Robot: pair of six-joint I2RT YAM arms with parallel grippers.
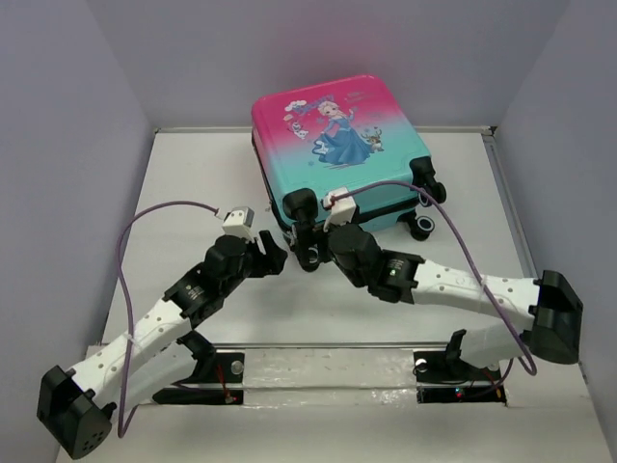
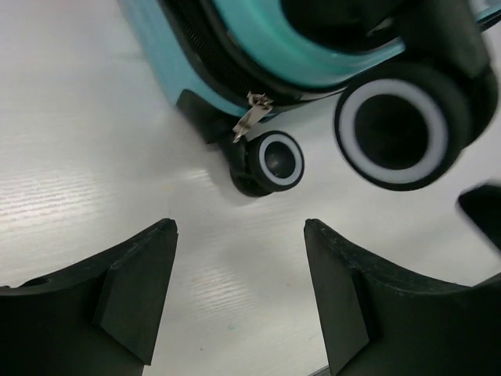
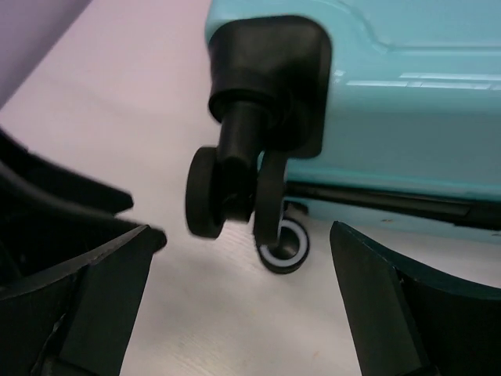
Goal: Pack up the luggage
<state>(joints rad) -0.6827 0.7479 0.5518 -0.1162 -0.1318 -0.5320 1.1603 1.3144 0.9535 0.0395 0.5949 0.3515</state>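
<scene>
The luggage lies flat and closed on the white surface, toward the far middle, with its princess print up and its black wheels facing the near side. The left fingers and the right fingers both stand spread wide, grasping nothing — the left is just short of the near-left corner wheel, with only bare surface between its tips, while the right has that wheel between its tips.
</scene>
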